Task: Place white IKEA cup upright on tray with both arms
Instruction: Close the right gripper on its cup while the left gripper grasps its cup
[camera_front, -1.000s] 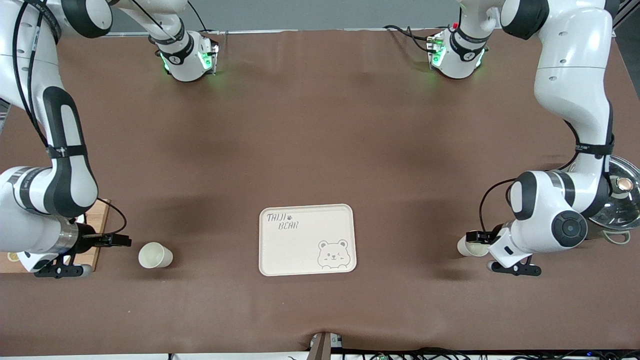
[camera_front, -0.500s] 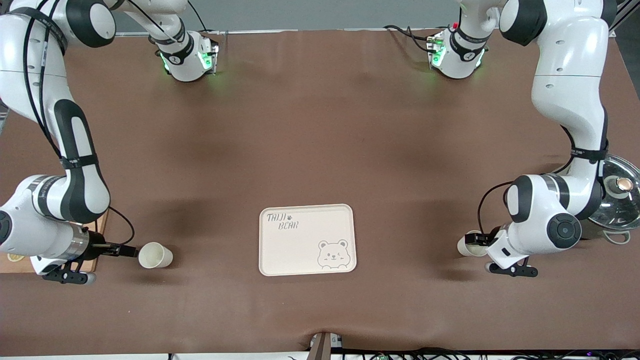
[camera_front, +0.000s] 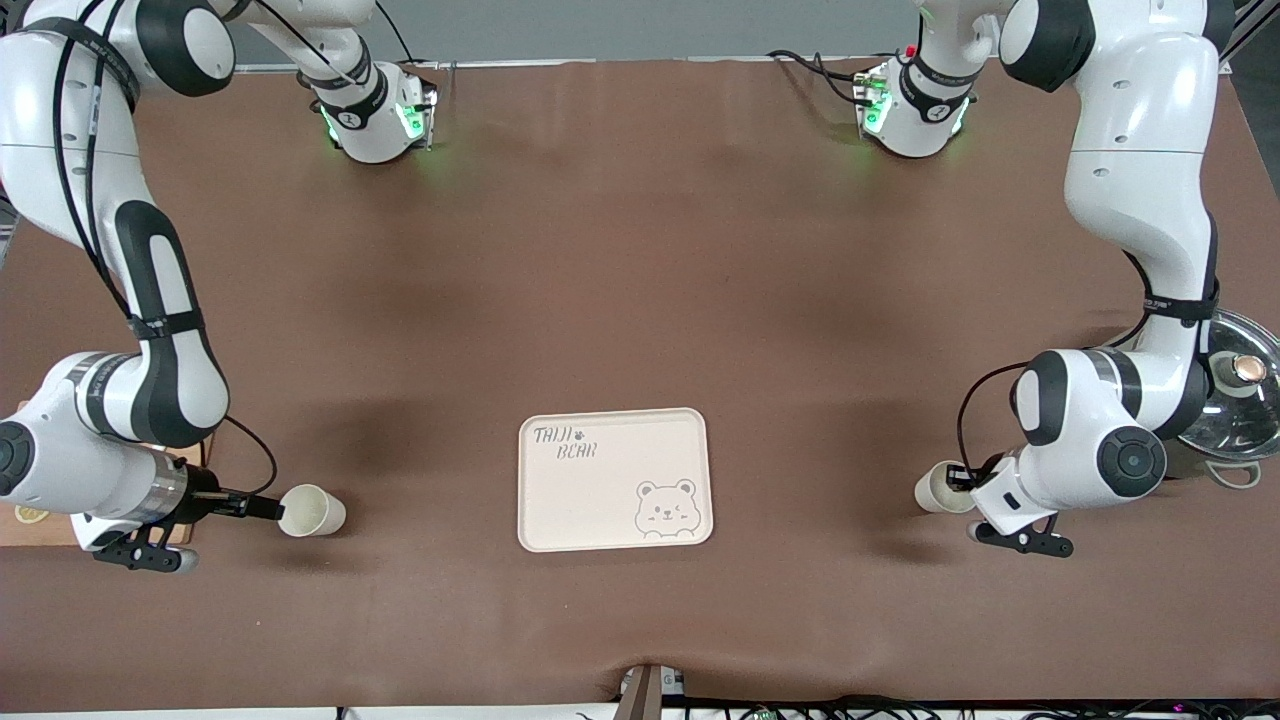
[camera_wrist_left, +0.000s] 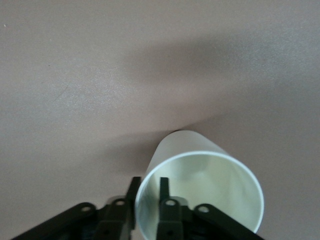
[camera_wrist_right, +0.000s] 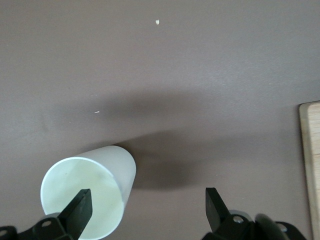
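Needed a slow, firm pinch on each cup wall, then a turn to bring the mouth up. Found the brown table (camera_front: 640, 280) flat, with the tray (camera_front: 540, 520) low in the middle of the front view, well apart from both cups. Lay tipped over: cup at the right arm's end (camera_front: 312, 510), right gripper (camera_front: 265, 508) spread wide and still above it; cup at the left arm's end (camera_front: 932, 490), left gripper (camera_wrist_left: 147, 192) pinched on its rim.

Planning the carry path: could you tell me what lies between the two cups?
Front view: only the tray lies between the cups; otherwise bare table.
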